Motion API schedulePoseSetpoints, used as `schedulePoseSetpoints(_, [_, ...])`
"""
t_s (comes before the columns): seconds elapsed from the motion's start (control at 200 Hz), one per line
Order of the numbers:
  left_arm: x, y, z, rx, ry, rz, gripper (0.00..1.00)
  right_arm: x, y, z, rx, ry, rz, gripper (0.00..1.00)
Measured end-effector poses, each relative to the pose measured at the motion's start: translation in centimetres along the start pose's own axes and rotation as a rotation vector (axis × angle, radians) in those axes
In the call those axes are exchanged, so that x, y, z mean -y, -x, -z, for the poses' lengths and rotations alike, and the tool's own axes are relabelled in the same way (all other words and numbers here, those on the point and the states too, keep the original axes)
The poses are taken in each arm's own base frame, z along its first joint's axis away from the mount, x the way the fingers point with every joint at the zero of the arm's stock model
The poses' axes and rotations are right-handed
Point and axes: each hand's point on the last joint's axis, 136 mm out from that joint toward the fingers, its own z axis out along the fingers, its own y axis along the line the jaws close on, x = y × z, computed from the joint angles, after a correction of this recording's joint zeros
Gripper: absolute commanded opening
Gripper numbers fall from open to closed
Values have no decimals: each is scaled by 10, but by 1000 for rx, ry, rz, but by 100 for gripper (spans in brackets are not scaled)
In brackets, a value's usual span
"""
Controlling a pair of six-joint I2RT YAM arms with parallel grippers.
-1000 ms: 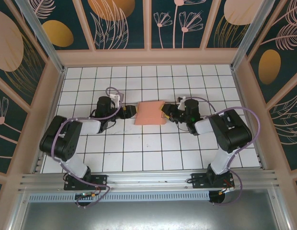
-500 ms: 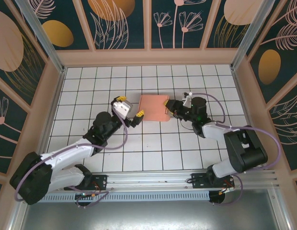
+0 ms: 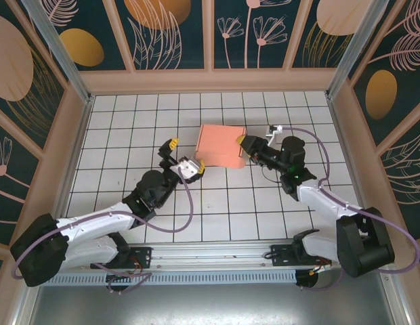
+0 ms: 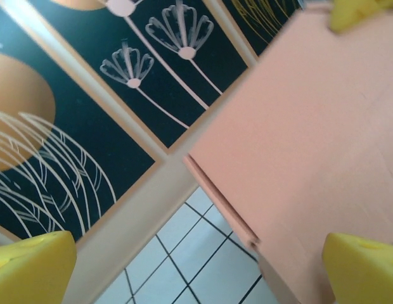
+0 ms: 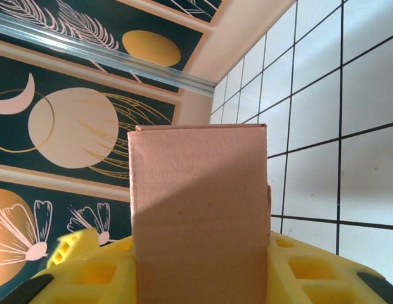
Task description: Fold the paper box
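Left pincer (image 3: pixel 185 153) opened wide and drew back from the paper box (image 3: pixel 220 145).

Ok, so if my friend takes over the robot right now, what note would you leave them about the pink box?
Left gripper: open and empty, just beside the near-left corner of the paper box.
Right gripper: shut on the box's right end.
Box: mid-table over the white tiles, apparently tilted up off them.
Done: the card looks folded into a rectangle, not a flat cut-out.
Left: probably squaring it up and tucking flaps. Whether any end is closed cannot be told.
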Motion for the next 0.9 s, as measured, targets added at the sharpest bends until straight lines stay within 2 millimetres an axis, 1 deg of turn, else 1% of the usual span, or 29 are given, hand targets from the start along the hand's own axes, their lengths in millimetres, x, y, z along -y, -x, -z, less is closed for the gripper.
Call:
schedulePoseSetpoints(0.07, [9, 0, 0, 8, -5, -81, 99, -5, 1, 3, 3, 11, 0, 39])
schedulePoseSetpoints(0.165, [13, 4, -2, 27, 31, -176, 99, -10, 3, 5, 8, 24, -8, 39])
schedulePoseSetpoints(0.255, [14, 6, -6, 36, 77, -255, 99, -11, 4, 7, 8, 30, -23, 39])
schedulePoseSetpoints(0.34, [8, 5, -10, 29, 139, -318, 99, -13, 2, 7, 1, 43, -41, 39])
schedulePoseSetpoints(0.435, [1, 5, -11, 20, 195, -356, 98, -12, -1, 8, -10, 51, -67, 39])
schedulePoseSetpoints(0.505, [0, 7, -12, 24, 210, -381, 98, -11, -3, 9, -14, 57, -85, 39])
schedulePoseSetpoints(0.696, [1, 7, -16, 28, 230, -418, 96, -12, -2, 12, -4, 87, -123, 38])
schedulePoseSetpoints(0.896, [3, 11, -23, 33, 232, -471, 92, -13, -2, 14, 5, 103, -148, 38])
